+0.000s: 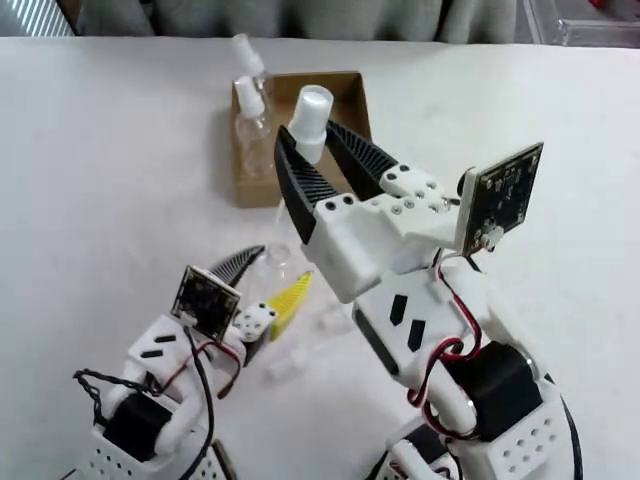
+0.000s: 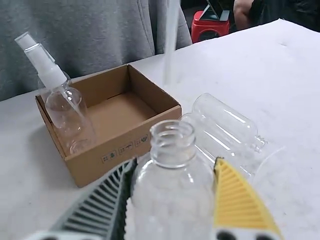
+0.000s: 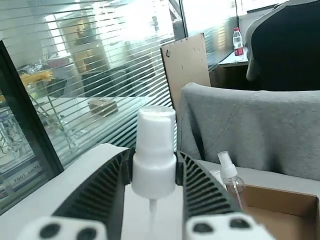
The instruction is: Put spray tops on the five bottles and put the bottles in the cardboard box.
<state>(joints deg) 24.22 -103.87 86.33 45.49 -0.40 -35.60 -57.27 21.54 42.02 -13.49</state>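
Two robot arms are working at a white table. The left tool is pinching a clear plastic bottle between its grey and yellow fingers, holding it upright close to the front of a small brown cardboard box. This bottle's neck is standing open, with no top on it.

The right tool is gripping a white plastic spray top between its black ribbed fingers and holding it raised in the air over the box. The top's thin dip tube is hanging down clear of the open neck and is not yet inside it.

Against one wall of the box, capped clear bottles are standing with white spray tops fitted. There seem to be two of them, though they are overlapping and the count is not certain. Two more bare clear bottles are lying on their sides on the table, just beside the held bottle and near a corner of the box.

Judging from this, the task is sitting a little under halfway. About two of the five bottles are finished and boxed, and a third is being lined up for its top. That bottle is then needing a place in the box, and the two lying bottles are waiting to be topped and packed.
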